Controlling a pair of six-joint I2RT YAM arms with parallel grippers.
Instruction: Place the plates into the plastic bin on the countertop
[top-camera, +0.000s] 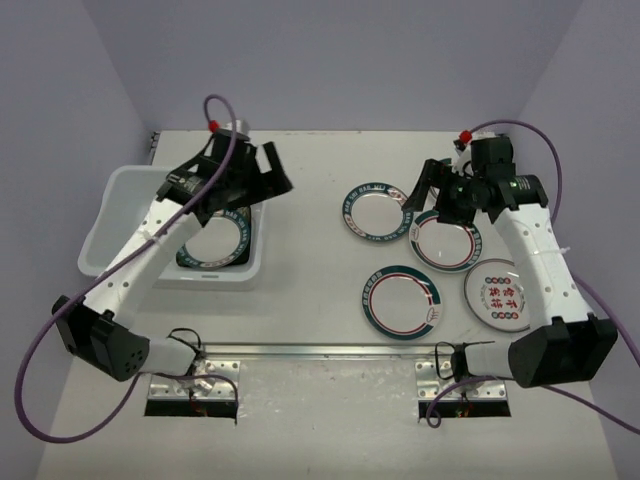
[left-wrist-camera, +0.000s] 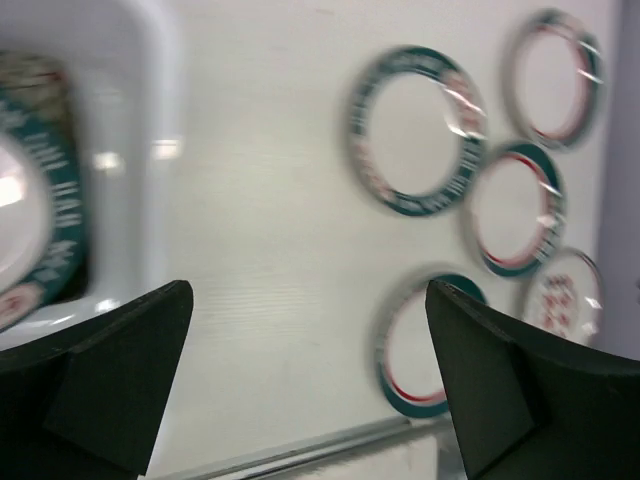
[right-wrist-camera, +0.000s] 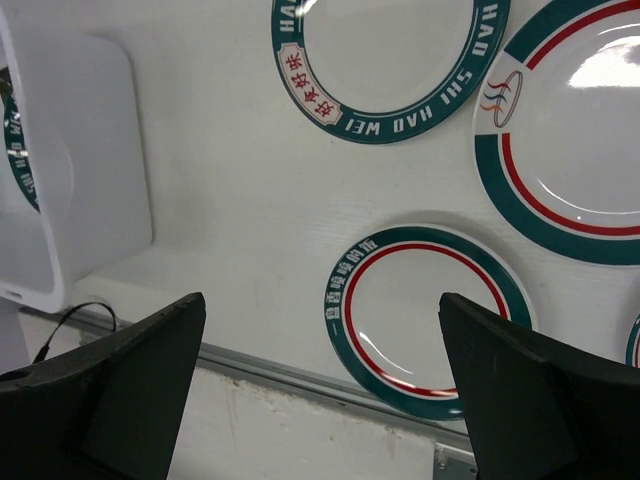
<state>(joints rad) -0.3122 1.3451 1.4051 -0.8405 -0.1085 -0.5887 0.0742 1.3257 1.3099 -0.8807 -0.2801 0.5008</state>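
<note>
Top view: your left gripper hangs over the 3 o'clock wall of the plastic bin, which sits at 9 o'clock on the countertop. The bin stands mouth up, and its long axis appears to run 9 to 3. A banded plate lies flat inside at the bin's 3 o'clock end, partly hidden by the arm. Four loose plates lie face up from 3 to 4 o'clock; being round, they have no long axis. They lie mostly singly, which in my judgement leaves most rims free for a pinch. Your right gripper hangs over the two far ones. Left wrist view, blurred: the fingers are wide apart with nothing between them. The bin wall shows at 9 o'clock and plates from 1 to 4 o'clock. Five rings can be counted here, so the right arm likely masks one from above. Right wrist view: the fingers are spread and empty. A teal-rimmed plate lies between them towards 6 o'clock, near the metal rail. In my judgement, that is the plate the right arm is best placed to take.
</note>
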